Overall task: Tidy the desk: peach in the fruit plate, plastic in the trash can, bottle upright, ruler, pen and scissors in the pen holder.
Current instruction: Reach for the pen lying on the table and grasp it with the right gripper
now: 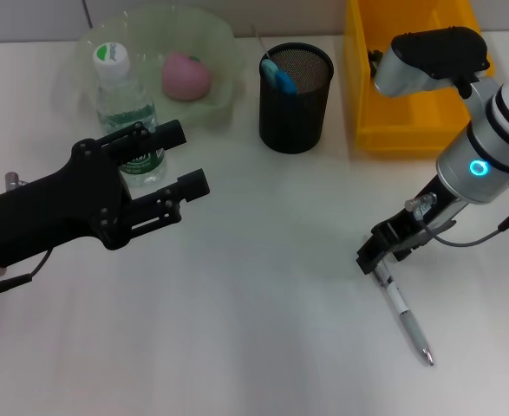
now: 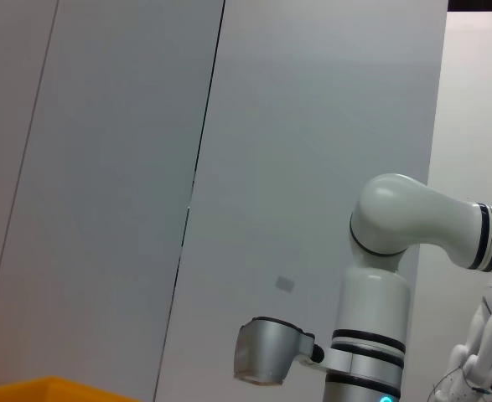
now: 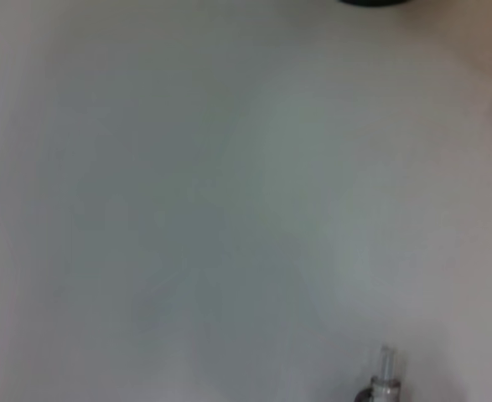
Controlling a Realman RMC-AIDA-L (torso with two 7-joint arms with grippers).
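The clear bottle (image 1: pixel 124 100) stands upright with a green-and-white cap, just in front of the fruit plate (image 1: pixel 224 52), which holds the pink peach (image 1: pixel 186 75). My left gripper (image 1: pixel 191 159) is open and hovers in front of the bottle, whose label shows through the gap between the fingers. The pen (image 1: pixel 403 314) lies on the table at the right, and my right gripper (image 1: pixel 382 251) is down on its far end. In the right wrist view only the pen (image 3: pixel 385 375) end shows. Something blue (image 1: pixel 280 75) stands in the black mesh pen holder (image 1: pixel 296 108). Plastic is in view.
A yellow bin (image 1: pixel 410 130) stands at the back right, behind the right arm; its corner (image 2: pixel 44 389) shows in the left wrist view, along with the right arm (image 2: pixel 375 318) and a grey wall. White tabletop (image 1: pixel 254 329) stretches across the front.
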